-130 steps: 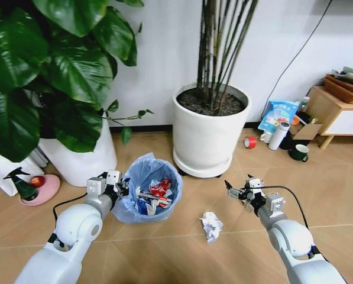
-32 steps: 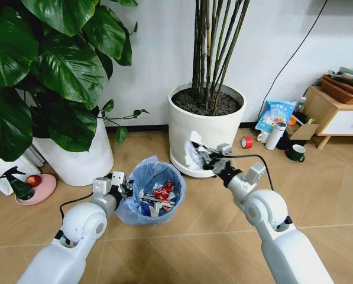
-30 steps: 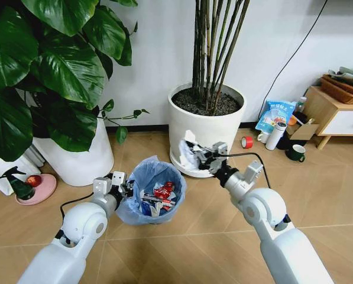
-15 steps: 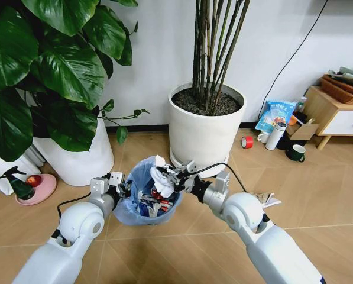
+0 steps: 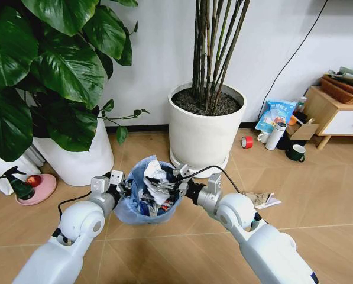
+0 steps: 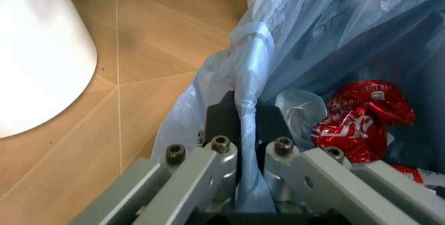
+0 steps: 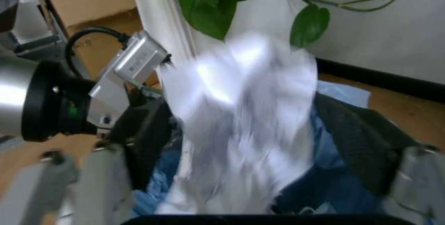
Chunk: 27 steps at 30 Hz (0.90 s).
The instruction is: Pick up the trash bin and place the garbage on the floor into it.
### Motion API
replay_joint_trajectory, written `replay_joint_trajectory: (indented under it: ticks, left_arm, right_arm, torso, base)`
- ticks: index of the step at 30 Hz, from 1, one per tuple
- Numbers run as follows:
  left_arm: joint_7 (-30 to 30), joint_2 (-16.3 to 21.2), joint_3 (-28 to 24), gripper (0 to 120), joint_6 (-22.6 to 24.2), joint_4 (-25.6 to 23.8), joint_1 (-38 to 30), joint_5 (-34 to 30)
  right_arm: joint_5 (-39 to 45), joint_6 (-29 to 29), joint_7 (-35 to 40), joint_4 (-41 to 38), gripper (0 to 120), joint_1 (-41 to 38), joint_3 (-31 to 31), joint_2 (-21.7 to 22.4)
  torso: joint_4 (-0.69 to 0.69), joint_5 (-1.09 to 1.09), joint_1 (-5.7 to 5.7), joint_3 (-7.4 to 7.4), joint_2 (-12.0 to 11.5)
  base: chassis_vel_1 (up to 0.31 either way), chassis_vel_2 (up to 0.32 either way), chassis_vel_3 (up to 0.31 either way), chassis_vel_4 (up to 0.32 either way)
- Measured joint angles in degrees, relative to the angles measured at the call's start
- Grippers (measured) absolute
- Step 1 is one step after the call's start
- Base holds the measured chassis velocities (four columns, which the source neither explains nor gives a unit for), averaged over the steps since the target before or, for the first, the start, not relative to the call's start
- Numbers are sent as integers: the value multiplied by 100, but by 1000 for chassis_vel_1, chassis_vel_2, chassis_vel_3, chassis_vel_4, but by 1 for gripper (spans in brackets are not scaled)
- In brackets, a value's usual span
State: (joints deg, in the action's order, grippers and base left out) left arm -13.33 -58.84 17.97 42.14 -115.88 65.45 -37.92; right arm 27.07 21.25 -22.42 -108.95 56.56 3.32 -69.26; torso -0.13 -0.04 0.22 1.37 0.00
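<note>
The trash bin point(image 5: 135, 204), lined with a crinkly light-blue bag point(image 6: 334, 37), sits on the floor point(image 5: 182, 248) in front of me. My left gripper point(image 5: 122, 186) is shut on its rim and bag fold point(image 6: 248, 131). A red wrapper point(image 6: 358, 118) and other litter lie inside. My right gripper point(image 5: 175, 179) hovers over the bin mouth, fingers spread wide. A crumpled white paper point(image 5: 155, 172) sits loose and blurred between them point(image 7: 243, 110). Another crumpled brown-white scrap of garbage point(image 5: 262, 199) lies on the floor to the right.
A large white plant pot point(image 5: 204, 127) stands just behind the bin, another white pot point(image 5: 81, 157) at the left. A red tape roll point(image 5: 247, 142), a dark mug point(image 5: 297, 152) and a wooden cabinet point(image 5: 336, 115) are at the far right. A pink dish point(image 5: 37, 186) lies far left.
My right arm swung left from in front of the white pot to over the bin, carrying the white paper; its fingers have since spread. The left gripper still grips the rim.
</note>
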Motion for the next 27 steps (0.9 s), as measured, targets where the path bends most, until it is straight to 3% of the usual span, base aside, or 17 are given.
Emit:
replay_joint_trajectory:
  ticks: [2,6,15,18,27]
  left_arm:
    - [-3,-6,3,0,0,0,9,3]
    - [-5,-6,14,0,0,0,10,4]
    - [-8,-41,49,0,0,6,18,12]
    - [-11,-74,96,0,0,6,53,30]
    - [-38,-93,204,0,0,-112,181,101]
  right_arm:
    - [-10,-41,-27,3,92,-18,-8,-4]
    - [-36,-85,-33,3,99,-23,1,-13]
    - [-79,-208,164,-116,100,89,282,-21]
    - [-269,-331,636,-282,100,358,690,82]
    - [-615,-477,829,-37,100,708,1357,105]
  torso:
    - [0,0,0,0,0]
    - [0,0,0,0,0]
    - [2,1,0,0,0]
    - [-1,1,0,0,0]
    - [0,1,0,0,0]
  base:
    - [0,0,0,0]
    - [0,0,0,0]
    - [0,0,0,0]
    - [0,0,0,0]
    - [0,0,0,0]
